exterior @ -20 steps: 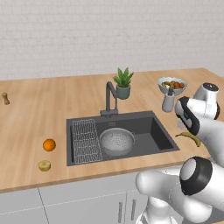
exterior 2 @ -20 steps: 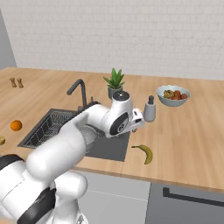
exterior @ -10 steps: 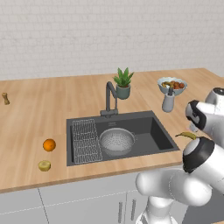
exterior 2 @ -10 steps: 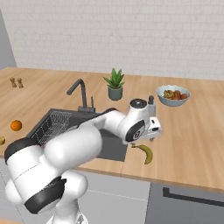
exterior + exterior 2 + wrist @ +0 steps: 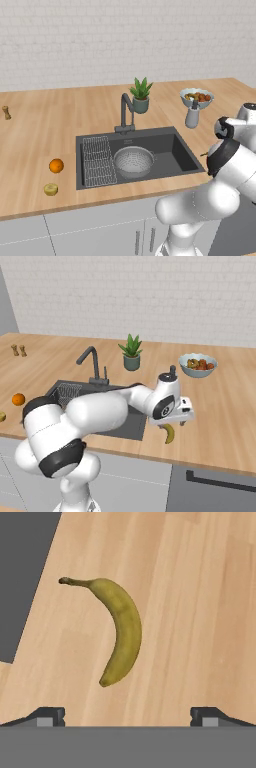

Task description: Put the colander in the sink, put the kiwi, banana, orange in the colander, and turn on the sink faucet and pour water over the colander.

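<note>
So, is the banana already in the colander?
No, the banana lies on the wooden counter below the open gripper; the colander holds no fruit.

bare counter [image 5: 200,612] around banana [image 5: 120,629]

The colander [image 5: 133,161] sits in the sink [image 5: 176,152], right of the wire rack [image 5: 98,161]. The faucet [image 5: 125,114] stands behind the sink, a potted plant [image 5: 140,94] just behind it. On the table [image 5: 45,130] left of the sink lie the orange [image 5: 56,165] and, nearer the front edge, the kiwi [image 5: 50,189]. The banana [image 5: 116,629] lies on the table right of the sink, under the gripper [image 5: 182,418]. A fruit bowl [image 5: 198,365] stands farther back.
</note>
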Tool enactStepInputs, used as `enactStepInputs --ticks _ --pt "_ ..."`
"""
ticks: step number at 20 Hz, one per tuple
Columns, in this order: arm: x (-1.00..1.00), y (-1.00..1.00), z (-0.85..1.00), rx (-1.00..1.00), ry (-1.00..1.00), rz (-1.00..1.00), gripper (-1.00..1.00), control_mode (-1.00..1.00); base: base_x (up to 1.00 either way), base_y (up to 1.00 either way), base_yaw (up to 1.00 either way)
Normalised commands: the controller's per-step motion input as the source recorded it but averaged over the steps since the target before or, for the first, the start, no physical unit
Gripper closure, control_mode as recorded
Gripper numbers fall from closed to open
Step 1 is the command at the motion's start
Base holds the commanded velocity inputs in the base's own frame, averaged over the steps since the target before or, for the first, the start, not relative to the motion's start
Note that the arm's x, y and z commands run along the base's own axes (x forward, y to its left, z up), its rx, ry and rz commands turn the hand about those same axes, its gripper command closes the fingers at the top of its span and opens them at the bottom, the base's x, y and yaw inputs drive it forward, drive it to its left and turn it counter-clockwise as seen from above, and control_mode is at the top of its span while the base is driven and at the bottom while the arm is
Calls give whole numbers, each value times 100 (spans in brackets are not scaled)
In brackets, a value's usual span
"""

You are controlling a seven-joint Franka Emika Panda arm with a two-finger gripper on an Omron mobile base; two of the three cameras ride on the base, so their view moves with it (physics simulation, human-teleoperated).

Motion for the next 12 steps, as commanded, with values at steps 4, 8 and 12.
enactStepInputs --ticks 4,8,12 --pt "0 -4 -25 4 0 -7 -100 -100 0 0 0" --pt "0 0 -28 9 0 -1 -100 -100 0 0 0" --pt "0 0 -38 6 0 0 -100 -100 0 0 0"
